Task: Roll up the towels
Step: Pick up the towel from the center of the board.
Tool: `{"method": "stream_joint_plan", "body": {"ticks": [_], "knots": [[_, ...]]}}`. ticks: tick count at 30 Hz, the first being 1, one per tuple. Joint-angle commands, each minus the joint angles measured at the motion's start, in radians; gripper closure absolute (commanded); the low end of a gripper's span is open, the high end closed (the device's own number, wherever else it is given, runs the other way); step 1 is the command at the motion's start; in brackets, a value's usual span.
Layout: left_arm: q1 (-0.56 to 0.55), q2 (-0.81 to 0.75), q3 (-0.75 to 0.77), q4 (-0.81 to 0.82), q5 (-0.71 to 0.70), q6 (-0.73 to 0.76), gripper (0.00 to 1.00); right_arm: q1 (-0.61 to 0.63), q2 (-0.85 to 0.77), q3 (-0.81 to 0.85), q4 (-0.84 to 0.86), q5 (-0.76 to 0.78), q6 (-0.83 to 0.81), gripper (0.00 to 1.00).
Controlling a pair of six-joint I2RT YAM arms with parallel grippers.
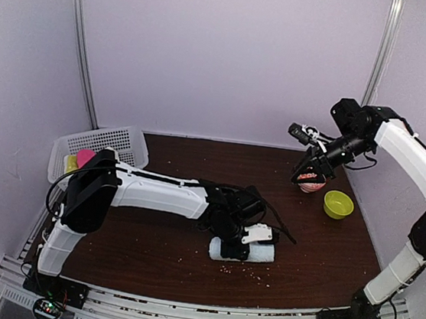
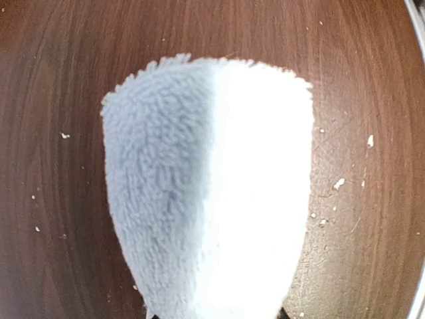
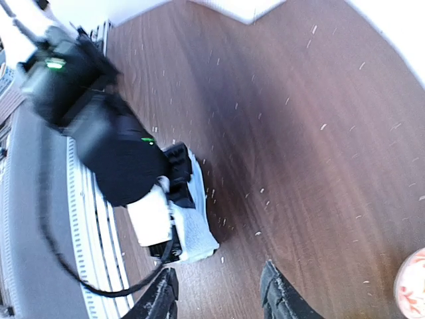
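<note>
A pale blue towel point(image 1: 261, 254), rolled into a short bundle, lies on the brown table near the front middle. My left gripper point(image 1: 237, 248) is down on it, its jaws shut on the roll from both sides. In the left wrist view the fluffy towel point(image 2: 199, 199) fills the middle of the frame, half of it washed out by glare. The right wrist view shows the same towel point(image 3: 196, 230) under the left arm's black wrist. My right gripper point(image 1: 309, 174) hangs high over the back right of the table. Its fingers point(image 3: 219, 274) stand open with nothing between them.
A white basket point(image 1: 126, 140) at the back left holds a small yellow roll point(image 1: 70, 163) and a pink one point(image 1: 84, 158). A lime-green bowl point(image 1: 338, 204) and a round pink-and-white object point(image 1: 314, 187) sit at the back right. Crumbs dot the table.
</note>
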Motion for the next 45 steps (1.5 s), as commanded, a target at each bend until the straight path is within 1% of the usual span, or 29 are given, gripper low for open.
{"method": "stream_joint_plan", "body": {"ticks": [1,3,5,7,9,11,13,14,16,17,19,23,27,32,35,38,42,45], "knots": [[0.06,0.069,-0.002,-0.114,0.175,-0.088,0.91,-0.005,-0.114,-0.043,0.053,-0.045,0.068,0.56],[0.085,0.073,-0.004,-0.108,0.222,-0.109,0.92,-0.005,-0.147,-0.056,0.07,-0.082,0.102,0.56],[0.105,0.08,0.001,-0.106,0.258,-0.126,0.94,-0.005,-0.157,-0.03,0.012,-0.135,0.064,0.56],[0.117,0.084,0.004,-0.104,0.273,-0.137,0.96,-0.005,-0.173,-0.019,-0.016,-0.157,0.036,0.56],[0.125,0.084,0.008,-0.103,0.287,-0.141,0.99,-0.005,-0.195,-0.021,-0.058,-0.172,-0.043,0.55],[0.132,0.084,0.008,-0.097,0.303,-0.148,1.0,0.003,-0.229,-0.035,-0.063,-0.192,-0.073,0.56],[0.141,0.088,0.009,-0.091,0.31,-0.157,1.0,0.046,-0.273,-0.038,-0.059,-0.224,-0.095,0.55],[0.147,0.091,0.012,-0.09,0.323,-0.161,1.0,0.094,-0.295,-0.041,-0.04,-0.219,-0.09,0.53],[0.159,0.095,0.021,-0.089,0.351,-0.173,1.0,0.154,-0.329,-0.067,0.058,-0.159,-0.01,0.52],[0.163,0.096,0.026,-0.089,0.359,-0.176,1.0,0.164,-0.338,-0.085,0.094,-0.127,0.029,0.51],[0.167,0.093,0.033,-0.089,0.374,-0.178,1.0,0.166,-0.336,-0.108,0.119,-0.104,0.037,0.51],[0.174,0.069,0.031,-0.082,0.392,-0.196,1.0,0.161,-0.298,-0.11,0.167,-0.004,0.094,0.57],[0.186,0.022,0.02,-0.061,0.383,-0.226,1.0,0.099,-0.304,-0.168,0.309,0.087,0.193,0.57],[0.214,-0.051,0.014,-0.061,0.368,-0.287,1.0,0.013,-0.3,-0.249,0.454,0.145,0.292,0.57],[0.239,-0.098,0.001,-0.055,0.359,-0.314,1.0,-0.046,-0.314,-0.327,0.558,0.141,0.338,0.57],[0.266,-0.146,-0.024,-0.039,0.358,-0.346,1.0,-0.084,-0.313,-0.378,0.625,0.13,0.369,0.57],[0.316,-0.223,-0.064,-0.039,0.331,-0.364,1.0,-0.096,-0.305,-0.462,0.708,0.117,0.394,0.57],[0.366,-0.282,-0.076,-0.059,0.267,-0.389,1.0,-0.097,-0.29,-0.533,0.772,0.08,0.406,0.56]]}}
